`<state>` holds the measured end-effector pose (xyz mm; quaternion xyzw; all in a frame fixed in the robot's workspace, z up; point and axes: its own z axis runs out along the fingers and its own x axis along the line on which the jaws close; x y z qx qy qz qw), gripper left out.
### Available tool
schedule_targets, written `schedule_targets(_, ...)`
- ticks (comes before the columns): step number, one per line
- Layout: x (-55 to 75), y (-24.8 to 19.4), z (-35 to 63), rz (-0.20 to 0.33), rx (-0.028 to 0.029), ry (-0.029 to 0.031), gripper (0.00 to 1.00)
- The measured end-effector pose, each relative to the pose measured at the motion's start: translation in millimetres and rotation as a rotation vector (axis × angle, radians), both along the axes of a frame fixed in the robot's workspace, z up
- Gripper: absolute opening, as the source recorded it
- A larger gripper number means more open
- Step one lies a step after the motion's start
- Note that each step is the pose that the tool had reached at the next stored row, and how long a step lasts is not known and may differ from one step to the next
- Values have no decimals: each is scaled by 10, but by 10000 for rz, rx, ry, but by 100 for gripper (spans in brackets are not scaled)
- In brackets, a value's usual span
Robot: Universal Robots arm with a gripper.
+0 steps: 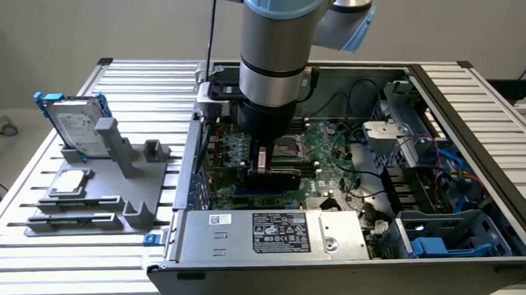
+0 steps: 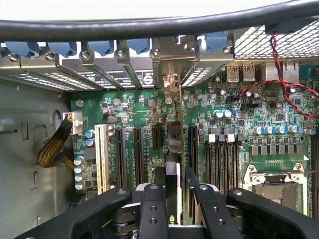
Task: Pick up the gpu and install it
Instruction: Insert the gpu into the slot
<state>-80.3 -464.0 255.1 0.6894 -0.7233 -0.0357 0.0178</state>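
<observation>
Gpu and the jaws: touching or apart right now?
Touching. The wrist view shows the jaws of the gripper closed against both faces of the gpu, edge-on between them, over the motherboard.

We note a slatted metal desk [image 1: 66, 276] carrying a grey parts holder [image 1: 141, 171] toward the exterior view's left and an open computer case [image 1: 338, 279] just beside it.

gpu [image 2: 172, 186] upright on edge over motherboard [image 2: 234, 132]
</observation>
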Motion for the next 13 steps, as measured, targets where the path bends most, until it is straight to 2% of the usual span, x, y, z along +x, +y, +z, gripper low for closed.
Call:
schedule_targets(7,-1,1,-2,-18,5,33,26)
schedule_targets(13,0,0,-3,-17,2,32,26)
